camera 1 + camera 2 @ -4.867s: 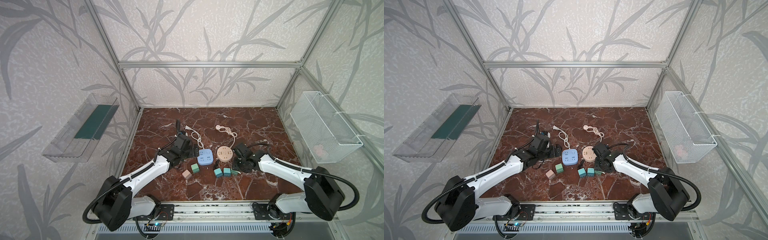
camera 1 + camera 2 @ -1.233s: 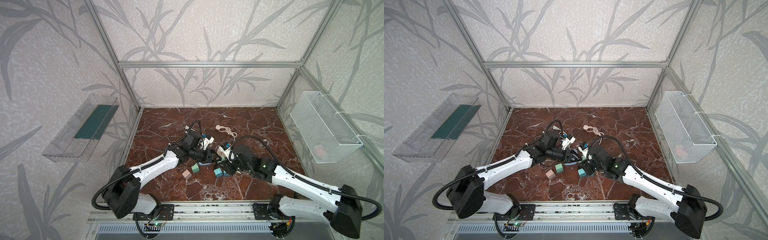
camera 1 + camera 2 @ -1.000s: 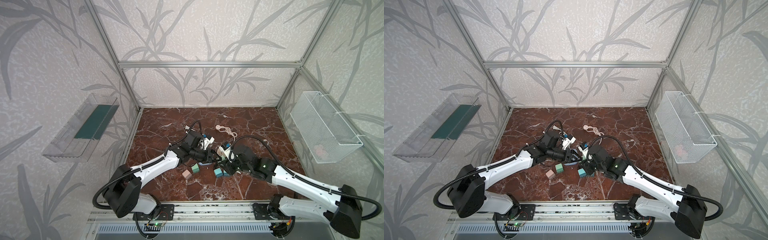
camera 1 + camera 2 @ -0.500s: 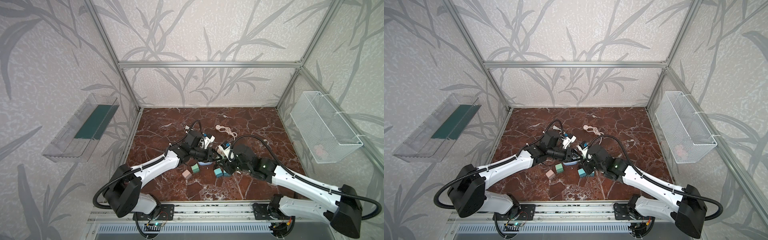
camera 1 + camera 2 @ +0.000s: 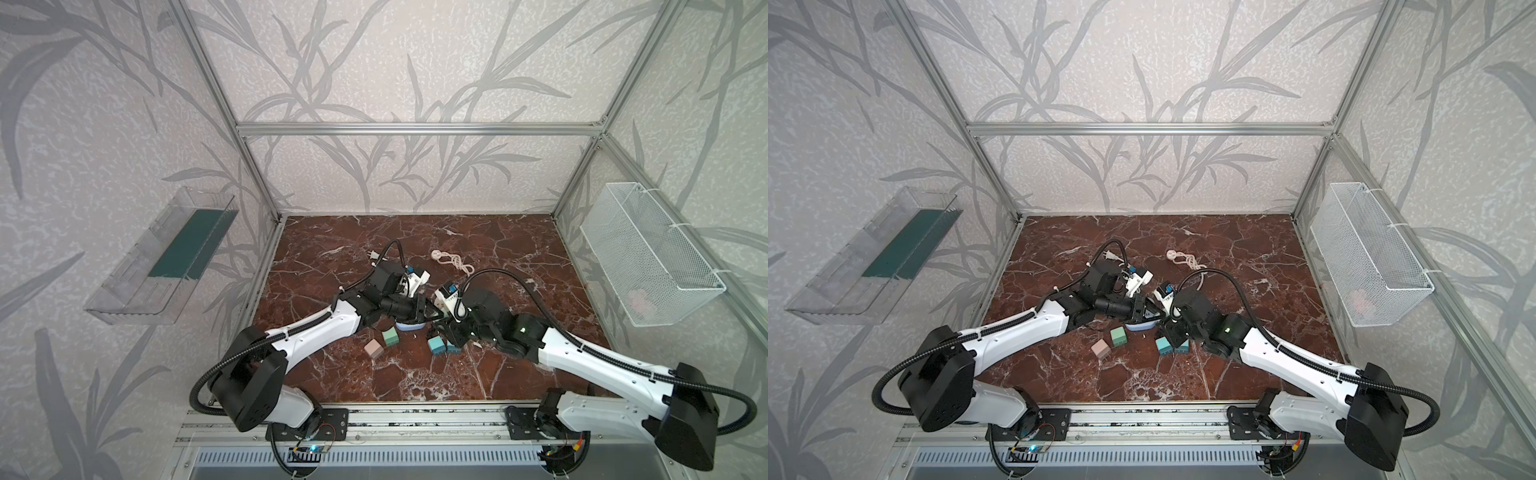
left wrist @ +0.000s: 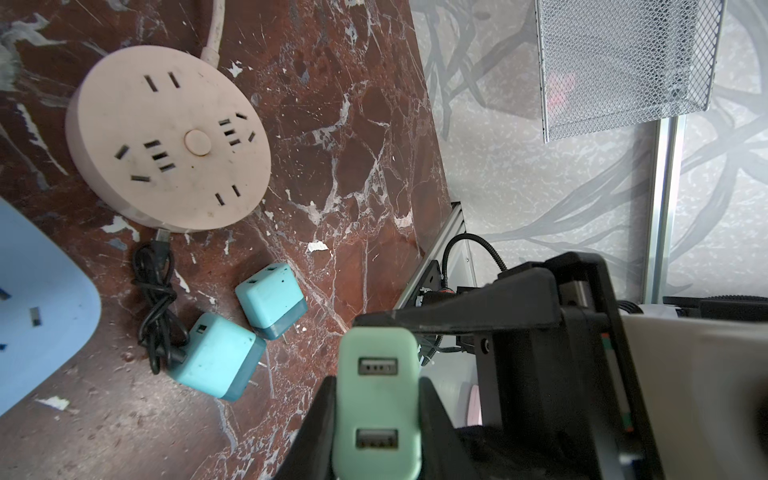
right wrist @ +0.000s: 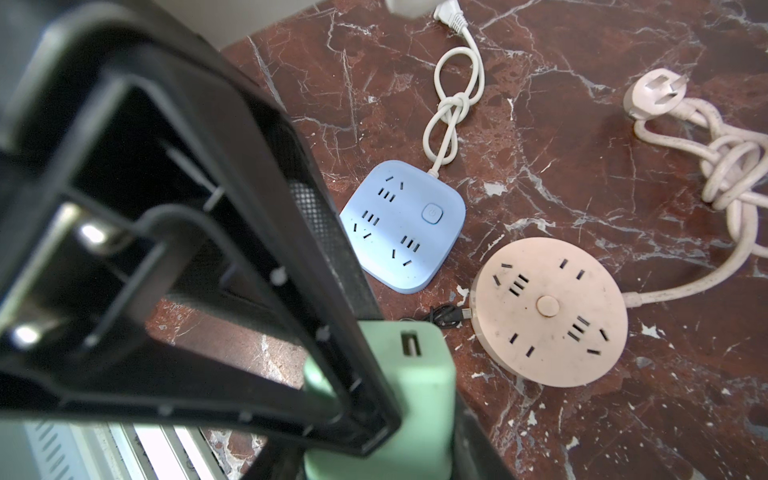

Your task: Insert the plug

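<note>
1. Our left pincer (image 6: pixel 376 384) is clamped on the mint-green plug (image 6: pixel 377 415). One finger sits on each broad side, and the face with the two USB ports is turned towards the wrist camera.
2. Our right pincer (image 7: pixel 382 455) seems closed on the same plug. Its wrist view shows the green body seated between its fingers, though the left pincer's frame hides much of the contact.
3. We read this as a hand-over or regrip. Two holds at once keep the plug from twisting, and a side grip should leave the prongs free for a push. We cannot see the prongs.
4. The plug is in the air, off the surface. In both top views the pincers meet just below the centre of the frame, over the blue power strip (image 5: pixel 409 327).
5. The blue power strip and the round pink socket board (image 7: pixel 548 311) lie side by side with their slots facing up and empty. Each has a knotted white cord trailing away. We cannot tell which one is meant to take the plug.
6. Two teal adapters (image 6: pixel 272 299) and a coiled black cable (image 6: pixel 156 299) lie near the round board. In a top view a pink cube (image 5: pixel 373 348) and a green cube (image 5: pixel 390 336) sit just left of centre, below the arms.
7. The surface (image 5: pixel 415 374) is red-brown marble inside an aluminium frame, with leaf-patterned walls. A white mesh basket (image 5: pixel 648 257) hangs at the right edge of the frame and a clear shelf (image 5: pixel 166 262) at the left edge.
</note>
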`<action>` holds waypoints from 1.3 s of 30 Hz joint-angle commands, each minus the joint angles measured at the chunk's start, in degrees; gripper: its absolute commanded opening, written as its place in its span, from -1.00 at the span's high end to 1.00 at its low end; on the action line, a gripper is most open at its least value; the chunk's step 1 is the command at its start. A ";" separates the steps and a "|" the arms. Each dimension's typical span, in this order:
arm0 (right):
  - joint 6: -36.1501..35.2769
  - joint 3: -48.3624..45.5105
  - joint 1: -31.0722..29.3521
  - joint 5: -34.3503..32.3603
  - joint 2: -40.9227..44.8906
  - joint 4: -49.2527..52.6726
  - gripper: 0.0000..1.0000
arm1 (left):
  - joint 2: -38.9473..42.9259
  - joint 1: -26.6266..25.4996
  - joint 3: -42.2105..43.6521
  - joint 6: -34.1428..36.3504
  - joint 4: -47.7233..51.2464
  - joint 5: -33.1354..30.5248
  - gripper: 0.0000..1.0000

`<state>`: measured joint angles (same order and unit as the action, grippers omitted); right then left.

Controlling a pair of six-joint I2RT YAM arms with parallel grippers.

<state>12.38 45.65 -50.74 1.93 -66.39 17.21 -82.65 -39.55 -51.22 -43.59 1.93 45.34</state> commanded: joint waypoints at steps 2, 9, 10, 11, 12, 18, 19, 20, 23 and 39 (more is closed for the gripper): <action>0.82 3.19 -1.03 1.41 -1.36 -4.67 0.07 | -0.25 -0.92 0.05 -0.06 -0.43 0.65 1.00; 1.86 2.87 -1.02 1.94 0.25 -3.35 -0.50 | 0.39 -0.80 -3.27 7.39 9.23 -1.68 1.00; 2.05 2.94 -1.03 1.86 0.34 -2.90 -0.49 | 0.41 -0.81 -3.65 7.92 9.81 -1.76 1.00; 2.11 2.96 -1.03 1.76 0.38 -2.41 -0.49 | 0.39 -0.81 -3.96 8.20 10.18 -1.81 1.00; 2.20 2.96 -1.02 1.68 0.45 -2.07 -0.47 | 0.37 -0.84 -4.19 8.41 10.36 -1.79 1.00; 2.65 2.16 -0.98 0.64 0.91 -2.00 -0.33 | 0.02 -0.79 -5.59 9.33 11.09 -0.61 1.00; 2.65 2.32 -0.98 0.45 0.79 -1.80 -0.29 | -0.05 -0.81 -5.97 9.82 11.88 -0.64 1.00; 2.65 2.48 -1.03 0.28 0.82 -1.58 -0.26 | 0.08 -0.79 -6.38 10.35 12.69 -0.69 1.00; 2.47 2.94 -0.97 0.21 0.58 -1.15 -0.19 | 0.22 -0.80 -7.28 12.08 15.61 -1.07 1.00; 3.48 4.75 -0.93 2.34 -2.78 -1.30 -0.01 | 1.02 -0.92 -9.41 18.37 24.60 -3.41 1.00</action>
<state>14.96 47.59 -51.72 4.43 -68.42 17.45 -82.65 -40.07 -58.83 -28.12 22.06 41.52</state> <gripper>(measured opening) 0.510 0.246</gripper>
